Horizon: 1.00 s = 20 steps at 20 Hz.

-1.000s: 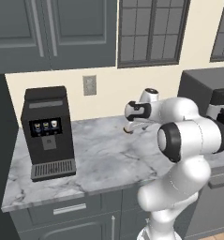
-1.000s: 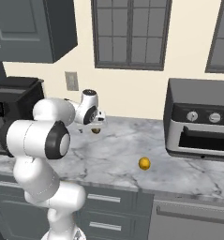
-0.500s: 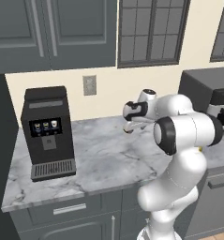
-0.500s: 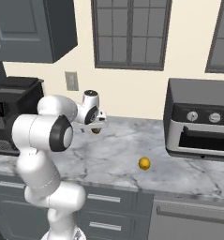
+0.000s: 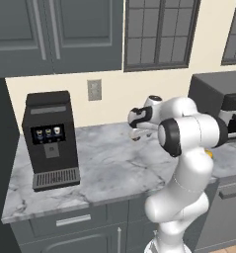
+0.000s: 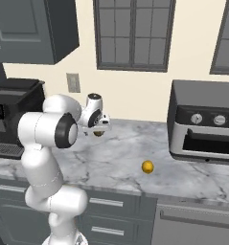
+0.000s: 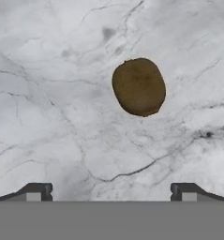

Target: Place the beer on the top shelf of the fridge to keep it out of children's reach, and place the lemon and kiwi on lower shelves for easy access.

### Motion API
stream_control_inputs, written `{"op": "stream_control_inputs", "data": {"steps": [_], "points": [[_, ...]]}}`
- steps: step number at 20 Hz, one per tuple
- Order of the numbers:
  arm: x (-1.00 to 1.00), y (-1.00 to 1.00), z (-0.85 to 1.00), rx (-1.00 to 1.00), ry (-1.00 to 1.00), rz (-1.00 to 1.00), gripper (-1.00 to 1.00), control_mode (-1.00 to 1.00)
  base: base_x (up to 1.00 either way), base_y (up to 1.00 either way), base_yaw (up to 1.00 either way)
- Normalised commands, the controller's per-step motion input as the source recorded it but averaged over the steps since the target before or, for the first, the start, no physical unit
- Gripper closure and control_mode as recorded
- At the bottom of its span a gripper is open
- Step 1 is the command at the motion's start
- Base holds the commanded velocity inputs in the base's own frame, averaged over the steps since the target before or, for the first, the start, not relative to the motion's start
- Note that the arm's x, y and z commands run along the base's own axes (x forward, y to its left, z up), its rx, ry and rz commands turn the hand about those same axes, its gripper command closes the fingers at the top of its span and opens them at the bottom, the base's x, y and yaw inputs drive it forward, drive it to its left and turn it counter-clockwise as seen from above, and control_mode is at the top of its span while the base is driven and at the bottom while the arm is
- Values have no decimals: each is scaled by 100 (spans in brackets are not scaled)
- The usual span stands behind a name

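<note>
The kiwi is seen lying free on the marble counter beneath the spread, empty gripper, which has been swung nearer over it, so pickup is judged imminent; the lemon lies apart.

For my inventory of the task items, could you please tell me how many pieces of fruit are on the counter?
2. The kiwi lies on the marble counter directly below the open gripper; the lemon sits nearer the toaster oven. The arm could hide others.
</note>
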Motion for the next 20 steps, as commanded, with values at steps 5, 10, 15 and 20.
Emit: {"op": "stream_control_inputs", "data": {"steps": [5, 10, 15, 20], "points": [[17, 0, -14, 0, 0, 0, -100, -100, 0, 0, 0], [16, 0, -15, 0, 0, 0, -100, -100, 0, 0, 0], [19, 0, -12, 0, 0, 0, -100, -100, 0, 0, 0], [22, 0, -8, 0, 0, 0, -100, -100, 0, 0, 0]]}}
